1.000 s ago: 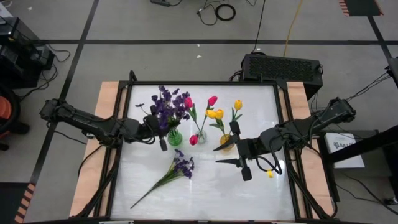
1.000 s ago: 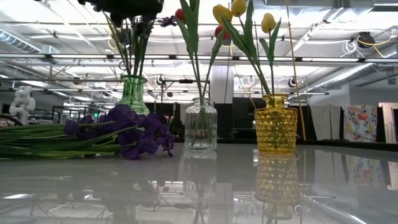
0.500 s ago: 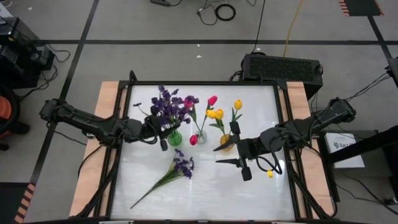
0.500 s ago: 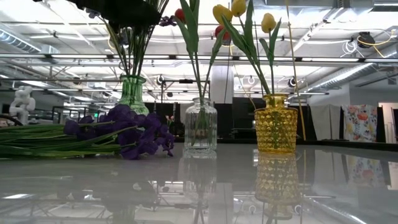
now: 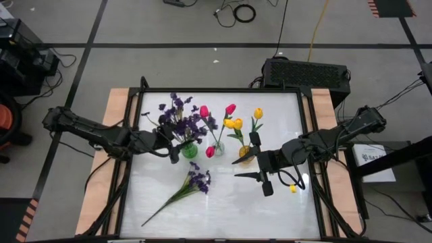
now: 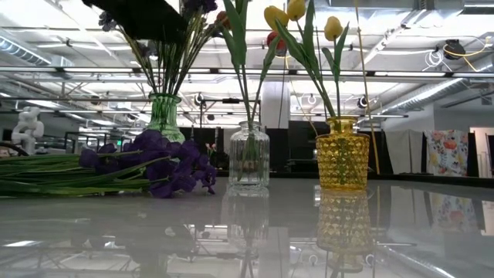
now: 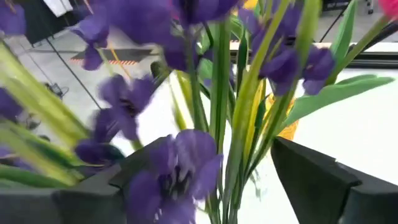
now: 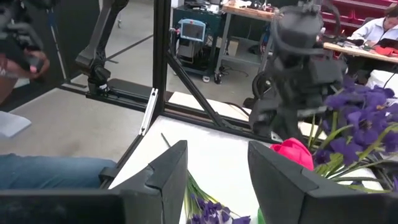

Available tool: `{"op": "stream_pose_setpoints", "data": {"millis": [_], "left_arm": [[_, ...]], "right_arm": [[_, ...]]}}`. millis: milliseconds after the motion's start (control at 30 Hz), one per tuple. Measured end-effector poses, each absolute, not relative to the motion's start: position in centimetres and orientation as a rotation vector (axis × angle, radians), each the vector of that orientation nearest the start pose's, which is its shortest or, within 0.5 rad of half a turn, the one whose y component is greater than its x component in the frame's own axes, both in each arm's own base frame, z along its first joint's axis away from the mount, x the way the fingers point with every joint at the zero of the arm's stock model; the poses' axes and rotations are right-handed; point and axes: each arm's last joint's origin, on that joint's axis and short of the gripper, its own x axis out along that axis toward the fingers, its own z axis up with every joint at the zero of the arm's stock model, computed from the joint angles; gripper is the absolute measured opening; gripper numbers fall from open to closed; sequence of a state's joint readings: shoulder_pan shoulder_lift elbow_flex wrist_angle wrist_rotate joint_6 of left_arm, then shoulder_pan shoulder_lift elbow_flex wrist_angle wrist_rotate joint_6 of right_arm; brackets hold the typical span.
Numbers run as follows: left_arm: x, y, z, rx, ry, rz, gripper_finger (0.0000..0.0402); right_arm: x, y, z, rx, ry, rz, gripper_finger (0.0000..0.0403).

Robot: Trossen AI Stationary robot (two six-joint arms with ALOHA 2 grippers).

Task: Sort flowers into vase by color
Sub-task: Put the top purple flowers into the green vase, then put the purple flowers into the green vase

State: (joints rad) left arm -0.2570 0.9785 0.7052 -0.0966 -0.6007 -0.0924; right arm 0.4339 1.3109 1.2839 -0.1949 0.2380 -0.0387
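Purple sprig (image 5: 181,121) stems between left gripper (image 5: 174,147) spread jaws, standing in green vase (image 5: 190,149).

Right gripper (image 8: 214,180) with its two dark fingers spread apart over the white table (image 8: 205,152); beyond them, the left gripper (image 8: 298,74) above purple flowers (image 8: 357,118) and a pink tulip (image 8: 293,152). More purple flowers (image 8: 208,211) lie between the fingers; a person's hand (image 8: 18,59) shows at the edge.

Purple sprigs (image 7: 186,168) blurred, hiding left tool's grip.
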Motion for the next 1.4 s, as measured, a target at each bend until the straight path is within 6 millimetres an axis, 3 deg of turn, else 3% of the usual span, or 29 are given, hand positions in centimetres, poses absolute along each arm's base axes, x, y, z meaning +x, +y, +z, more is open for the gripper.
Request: {"op": "stream_pose_setpoints", "data": {"millis": [300, 767, 1100, 1400], "left_arm": [[17.8, -4.7, 30.8, -0.011, 0.288, 0.284, 0.0299], [14.1, -7.1, 32.5, -0.011, 0.2, 0.061, 0.0299], [13.8, -11.9, 30.9, -0.002, 0.282, -0.132, 0.0292], [15.0, -17.4, 27.0, -0.061, 0.426, -0.215, 0.0239]], "right_arm": [[26.8, 11.7, 39.0, -0.117, 0.215, 0.199, 0.016], [26.8, 11.6, 38.9, -0.122, 0.226, 0.199, 0.016], [26.7, 11.6, 38.8, -0.121, 0.233, 0.199, 0.016], [26.7, 11.6, 38.8, -0.121, 0.233, 0.199, 0.016]]}}
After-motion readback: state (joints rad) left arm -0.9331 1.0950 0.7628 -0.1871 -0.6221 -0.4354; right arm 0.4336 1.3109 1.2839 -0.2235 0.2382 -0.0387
